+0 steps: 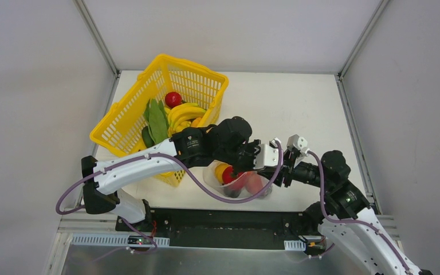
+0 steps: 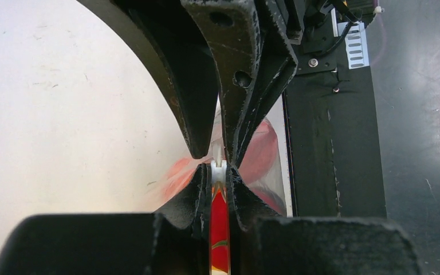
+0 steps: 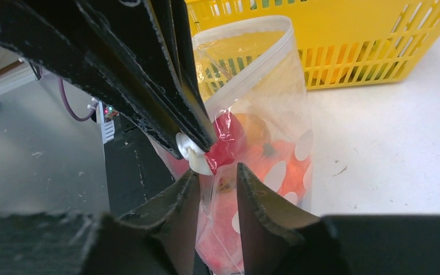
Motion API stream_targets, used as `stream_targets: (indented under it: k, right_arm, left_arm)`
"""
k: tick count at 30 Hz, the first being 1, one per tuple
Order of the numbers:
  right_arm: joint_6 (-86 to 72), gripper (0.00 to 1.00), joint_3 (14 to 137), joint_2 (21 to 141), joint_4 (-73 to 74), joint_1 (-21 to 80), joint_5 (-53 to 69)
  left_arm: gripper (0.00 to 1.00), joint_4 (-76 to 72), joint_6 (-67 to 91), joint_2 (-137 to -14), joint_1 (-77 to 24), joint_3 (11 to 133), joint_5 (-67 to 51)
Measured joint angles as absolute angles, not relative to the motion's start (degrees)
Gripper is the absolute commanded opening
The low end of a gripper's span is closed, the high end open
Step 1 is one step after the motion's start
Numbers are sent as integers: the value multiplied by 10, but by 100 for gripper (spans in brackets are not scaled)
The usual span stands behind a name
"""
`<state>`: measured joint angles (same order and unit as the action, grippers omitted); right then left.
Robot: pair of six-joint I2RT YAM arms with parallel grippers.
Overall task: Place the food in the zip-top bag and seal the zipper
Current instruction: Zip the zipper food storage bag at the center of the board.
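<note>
Left end effector (image 2: 218,172): closed on the mouth edge of the bag, with a small white piece pinched between its fingertips.
Right end effector (image 3: 217,180): tip to tip with the left one. Its fingers flank the bag's film across a narrow gap. Whether they press it cannot be told.
Zip-top bag (image 3: 275,120): clear, crinkly plastic printed with whitish dots. It stands upright directly beneath both end effectors, near the front edge of the white tabletop (image 1: 298,109).
Zipper (image 3: 252,69): thin clear press-seal strip. It runs from the left end effector's fingertips along the bag's mouth and curves round at its far end.
Toy food, bagged (image 1: 229,176): glossy red, yellow and orange-red rounded pieces, just below the two end effectors.
Toy food, unbagged (image 1: 184,113): yellow bananas, long green pieces and a red round piece, lying in the basket well beyond the left end effector.
Yellow mesh basket (image 1: 127,109): on the tabletop, beyond and to the left of the left end effector, near the bag.
</note>
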<state>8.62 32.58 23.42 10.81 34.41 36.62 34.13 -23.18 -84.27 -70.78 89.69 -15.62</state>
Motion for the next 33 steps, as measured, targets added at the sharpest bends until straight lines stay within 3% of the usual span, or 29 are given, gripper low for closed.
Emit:
stream_targets:
  k: [3,7,20,33]
  right_arm:
    - [97,19,326,237,107,344,371]
    - [100,0,326,238,106,344,379]
    - [40,0,288,171,74,345,341]
    - [-16,0,257,151,34,347,317]
  left_arm:
    - [0,344,-232,-844,-708,899,-162]
    - [0,349,-232,-848,-708,903,-164]
    - [0,345,-214,-848,-699,906,-159]
    - [0,318,-188,-801,-677,832,-135]
